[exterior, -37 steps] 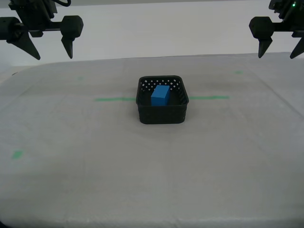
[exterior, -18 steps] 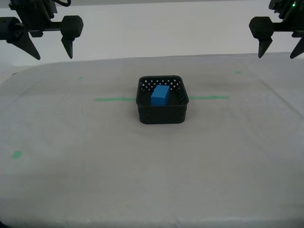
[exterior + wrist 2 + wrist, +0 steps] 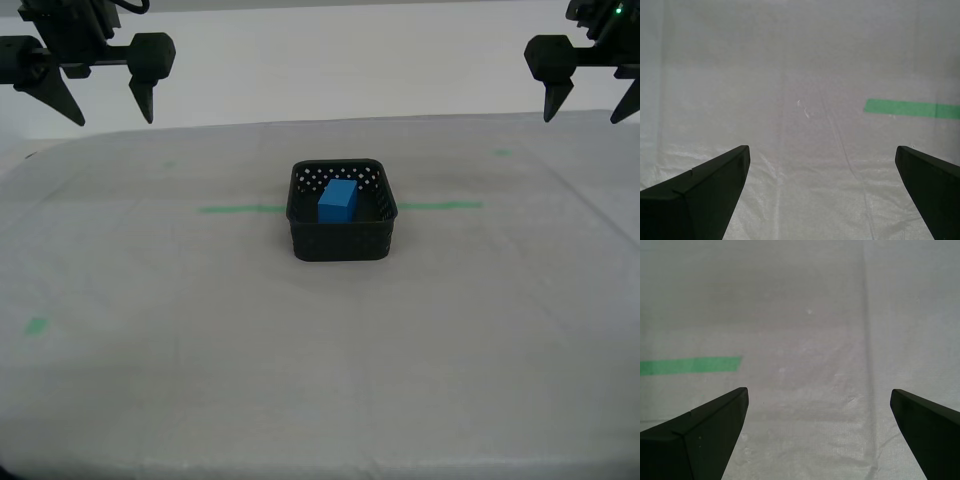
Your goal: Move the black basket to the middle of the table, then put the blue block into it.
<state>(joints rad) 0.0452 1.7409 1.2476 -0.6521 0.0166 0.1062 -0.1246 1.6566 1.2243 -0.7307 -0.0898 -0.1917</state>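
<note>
**A:** What kind of place is this? Doesn't look like someone's home.

**B:** Nah, it reads like a robotics lab test setup. The wide flat table covered in whitish-grey cloth has a thin green tape line across it and small green tape marks as position markers, with a plain pale wall behind.

**A:** Pretty bare.

**B:** Yep, and two black robot end effectors hang over the far edge. Staged workspace, not a kitchen or office.

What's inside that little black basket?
A blue block sits inside the black basket. The front wall hides the block's base and the basket floor, so anything lying flat there can't be seen.
</note>
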